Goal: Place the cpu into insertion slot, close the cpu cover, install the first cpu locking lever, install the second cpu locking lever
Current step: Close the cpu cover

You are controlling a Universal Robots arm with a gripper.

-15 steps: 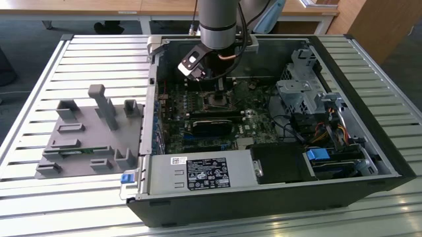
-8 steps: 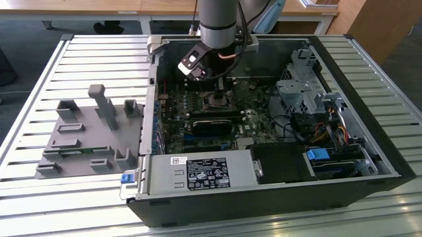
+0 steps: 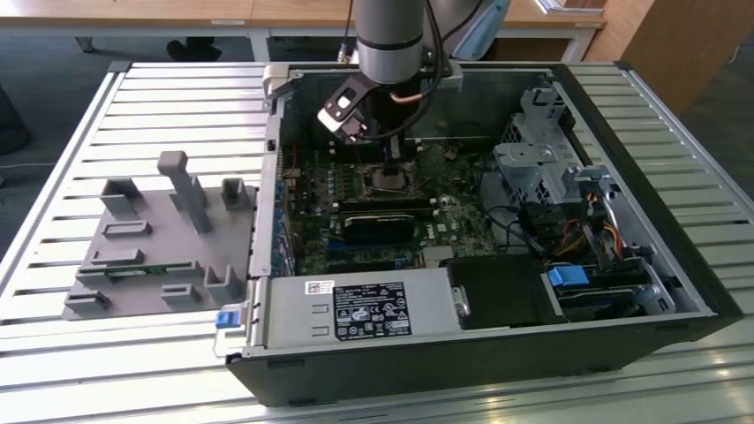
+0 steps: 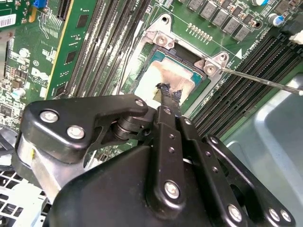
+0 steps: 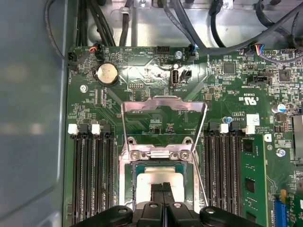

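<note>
An open computer case [image 3: 471, 367] lies on a slatted table [image 3: 94, 371]. In the exterior view a grey fixture tray [image 3: 154, 238] sits at 9 o'clock of it, its pockets hard to read. Nearest inside the case, at 6 o'clock, is the labelled power supply [image 3: 353, 309]. Beyond it lies the green motherboard [image 3: 460, 216], with a metal drive cage [image 3: 536, 172] at 3 o'clock. The insertion slot [image 3: 389, 179] sits toward 12 o'clock of the board. In the first wrist view the slot's silver rim [image 5: 127, 179] frames the cpu [image 5: 154, 176], which is seated inside with a pale smear across its top, between banks of black memory slots [image 5: 90, 175]. The cpu cover [image 5: 163, 105] is swung up off the slot, and the board shows through its cut-out middle. In the second wrist view a thin locking lever [image 4: 265, 81] juts out over the memory slots, clear of the cover. The arm enters from 12 o'clock. The gripper [image 3: 393, 163] has its two fingers pressed together, holding nothing, and their dark tips rest on the cpu's top [image 4: 163, 71] in both wrist views [image 4: 168, 92] [image 5: 163, 187]. The gripper's black body hides the near part of the slot in both wrist views. In the exterior view its finger stands before the slot, so the contents are hard to make out there. Farthest off, a coin cell [image 5: 106, 73] and black cables [image 5: 189, 23] lie along the board's edge.
</note>
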